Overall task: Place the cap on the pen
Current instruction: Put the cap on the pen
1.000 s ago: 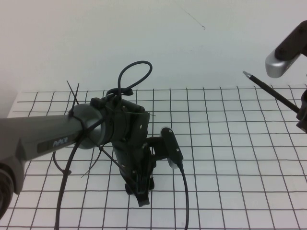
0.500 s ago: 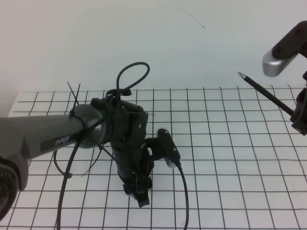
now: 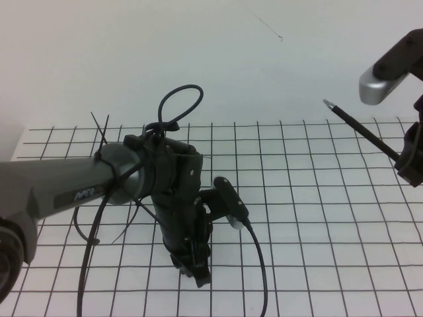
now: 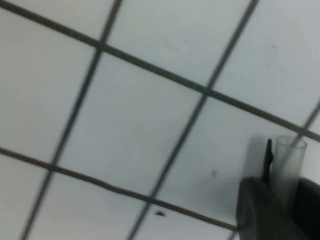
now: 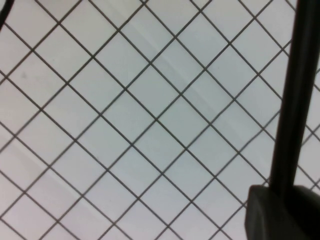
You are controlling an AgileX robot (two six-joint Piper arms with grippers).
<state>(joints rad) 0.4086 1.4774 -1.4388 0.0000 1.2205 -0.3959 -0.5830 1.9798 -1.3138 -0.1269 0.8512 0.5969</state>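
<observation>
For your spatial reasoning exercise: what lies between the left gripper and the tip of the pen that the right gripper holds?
In the high view, only bare gridded table lies between the left gripper, low over the grid, and the pen in the right gripper at the right edge.

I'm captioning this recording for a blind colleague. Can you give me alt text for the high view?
The right gripper, at the right edge above the gridded table, holds the pen aloft, silver tip pointing up and left. The left gripper points down near the table centre.

Grey left arm (image 3: 59, 188) w/ black pincer (image 3: 198, 267), looped cable (image 3: 177, 105), zip ties.
</observation>
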